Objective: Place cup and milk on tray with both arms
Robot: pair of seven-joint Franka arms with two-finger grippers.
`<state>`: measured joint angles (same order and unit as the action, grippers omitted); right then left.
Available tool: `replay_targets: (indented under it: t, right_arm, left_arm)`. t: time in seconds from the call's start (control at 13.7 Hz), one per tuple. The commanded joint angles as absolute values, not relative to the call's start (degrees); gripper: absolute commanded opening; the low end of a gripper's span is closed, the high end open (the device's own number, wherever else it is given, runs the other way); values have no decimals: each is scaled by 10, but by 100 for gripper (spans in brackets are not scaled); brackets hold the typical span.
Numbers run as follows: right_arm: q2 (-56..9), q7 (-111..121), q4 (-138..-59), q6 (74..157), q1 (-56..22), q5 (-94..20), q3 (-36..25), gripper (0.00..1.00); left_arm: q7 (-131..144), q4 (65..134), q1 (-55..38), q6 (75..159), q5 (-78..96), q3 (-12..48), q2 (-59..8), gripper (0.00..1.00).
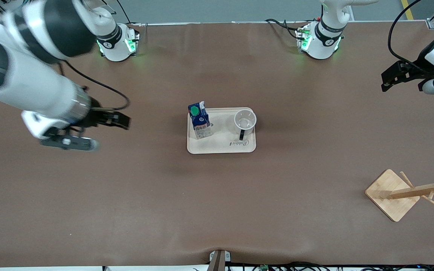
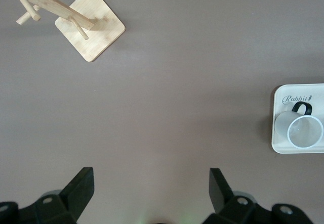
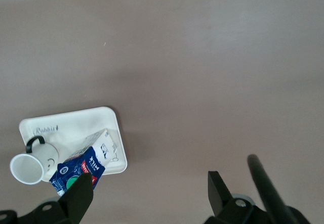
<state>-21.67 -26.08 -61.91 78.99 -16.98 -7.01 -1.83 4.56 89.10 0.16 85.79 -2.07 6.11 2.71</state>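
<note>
Right gripper [image 1: 124, 121] hung over bare table [image 1: 126, 195] at roughly 9 o'clock from the tray [image 1: 221, 147], well apart from it. Its fingers [image 3: 81, 196] stood spread wide with nothing between them; the right wrist view showed only brown tabletop in the gap, with the tray off to one side.

Tray sat mid-table, flat, long edge running toward each arm's end. Milk [image 1: 199, 121] stood upright on the tray at the end toward the right arm, green cap on top, red label facing the right arm. Cup [image 1: 245, 121] stood upright on the same tray at the end toward the left arm, mouth up, black handle pointing to 6 o'clock, toward the front camera. Milk and cup were apart, bare tray between them. "Rabbit" script lay on the tray just nearer the camera than the cup.

Wooden rack [image 1: 409, 192] stood near the left arm's end of the table, at about 4 o'clock from the tray, well apart, nearer the front camera.

Left gripper [image 1: 386, 79] hung over the table at about 2 o'clock from the tray, well apart. Fingers [image 2: 81, 188] wide apart, empty, only tabletop between them in the left wrist view.
</note>
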Motion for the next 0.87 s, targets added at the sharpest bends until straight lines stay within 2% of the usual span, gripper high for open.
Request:
replay_targets:
  t: [0.0,0.29,0.44,0.58,0.8]
  right_arm:
    - [-169,-249,-633,746,-124,-64,-12,100]
    - [-118,-148,-635,699,-107,37,-12,100]
    - [-100,-107,-641,681,-76,48,-14,100]
    - [-62,-29,-683,681,-30,39,-13,100]
    - [-7,-10,-777,720,-16,37,-15,100]
  left_arm:
    - [49,881,0,860,-19,60,18,100]
    - [50,874,4,860,-19,59,9,100]
    - [51,874,4,860,-20,58,9,100]
    - [49,874,4,859,-21,58,11,100]
    - [49,875,4,857,-21,57,11,100]
